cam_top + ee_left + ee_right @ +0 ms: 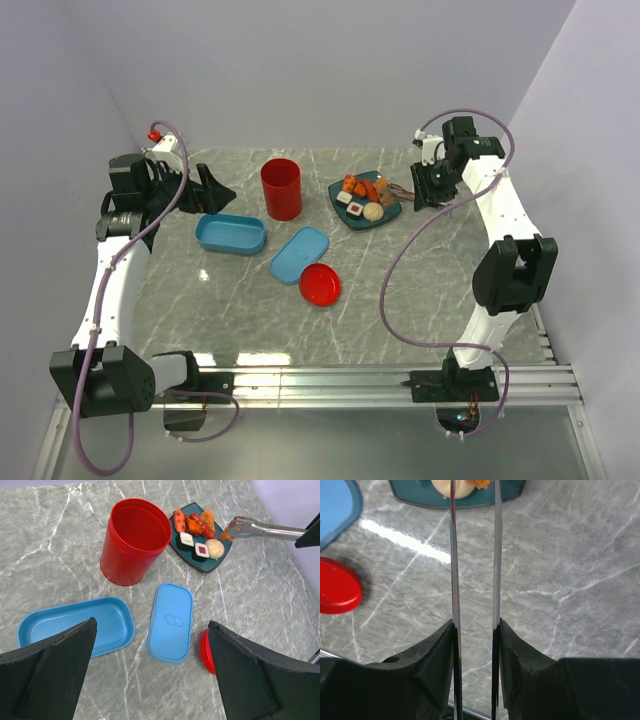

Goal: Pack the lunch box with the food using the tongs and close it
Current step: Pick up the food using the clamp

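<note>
Nothing is packed: the lunch box (75, 625) lies empty on the worktop (400, 290), lid (171, 621) beside it, food (197, 535) on the plate (215, 565); right fingers (430, 650) pinch the tongs (265, 528) there, left fingers (55, 665) spread.

The tongs (270, 529) are bright polished metal, the lunch box (75, 622) and its lid (171, 621) smooth, faintly shiny plastic, the red cup (125, 555) finely ribbed glossy plastic, and the table (560, 580) a grey veined, stone-look surface with a sheen that mirrors the light.
</note>
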Controlling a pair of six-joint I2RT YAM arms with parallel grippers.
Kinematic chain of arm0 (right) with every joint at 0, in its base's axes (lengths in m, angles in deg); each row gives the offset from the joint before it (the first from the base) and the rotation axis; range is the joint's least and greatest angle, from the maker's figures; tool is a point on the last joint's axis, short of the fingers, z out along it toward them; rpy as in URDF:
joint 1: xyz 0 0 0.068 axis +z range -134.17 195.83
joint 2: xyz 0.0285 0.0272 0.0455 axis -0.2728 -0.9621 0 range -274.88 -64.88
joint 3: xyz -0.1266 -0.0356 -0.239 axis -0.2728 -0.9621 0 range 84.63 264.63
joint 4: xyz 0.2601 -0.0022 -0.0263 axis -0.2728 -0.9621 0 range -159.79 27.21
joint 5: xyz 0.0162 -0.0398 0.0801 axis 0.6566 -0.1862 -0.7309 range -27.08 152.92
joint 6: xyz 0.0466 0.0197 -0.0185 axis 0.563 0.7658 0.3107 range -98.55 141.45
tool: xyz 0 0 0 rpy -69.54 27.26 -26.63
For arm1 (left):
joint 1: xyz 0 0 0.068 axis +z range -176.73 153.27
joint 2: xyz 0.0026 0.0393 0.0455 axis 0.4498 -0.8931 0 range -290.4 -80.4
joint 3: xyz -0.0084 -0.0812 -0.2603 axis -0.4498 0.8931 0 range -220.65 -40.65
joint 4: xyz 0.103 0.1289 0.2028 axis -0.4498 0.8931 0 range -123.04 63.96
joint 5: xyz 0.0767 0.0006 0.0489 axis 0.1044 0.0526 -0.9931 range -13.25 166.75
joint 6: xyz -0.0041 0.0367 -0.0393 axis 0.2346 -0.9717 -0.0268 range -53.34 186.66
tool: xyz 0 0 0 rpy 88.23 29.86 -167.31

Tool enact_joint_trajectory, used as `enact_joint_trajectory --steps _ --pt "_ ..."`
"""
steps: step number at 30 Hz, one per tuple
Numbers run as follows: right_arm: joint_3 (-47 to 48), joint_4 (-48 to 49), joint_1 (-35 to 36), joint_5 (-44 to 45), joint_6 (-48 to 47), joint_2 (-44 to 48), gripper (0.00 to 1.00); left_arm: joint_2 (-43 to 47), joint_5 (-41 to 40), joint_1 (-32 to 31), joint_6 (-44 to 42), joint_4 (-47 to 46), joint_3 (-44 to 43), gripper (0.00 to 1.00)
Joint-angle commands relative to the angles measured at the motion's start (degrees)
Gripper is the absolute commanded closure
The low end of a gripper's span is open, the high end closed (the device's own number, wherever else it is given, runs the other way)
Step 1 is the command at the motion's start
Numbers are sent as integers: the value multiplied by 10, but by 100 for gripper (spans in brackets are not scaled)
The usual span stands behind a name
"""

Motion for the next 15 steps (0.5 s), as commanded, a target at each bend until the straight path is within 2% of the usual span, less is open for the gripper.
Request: enact_joint_trajectory --steps 1,7,15 --pt "34 11 -4 -26 10 47 72 0 8 1 3 -10 -18 1" --pt "43 17 -4 -26 10 45 77 4 5 2 1 -12 -16 0" --pt "56 29 -4 -42 16 50 78 10 3 2 4 -20 -10 1"
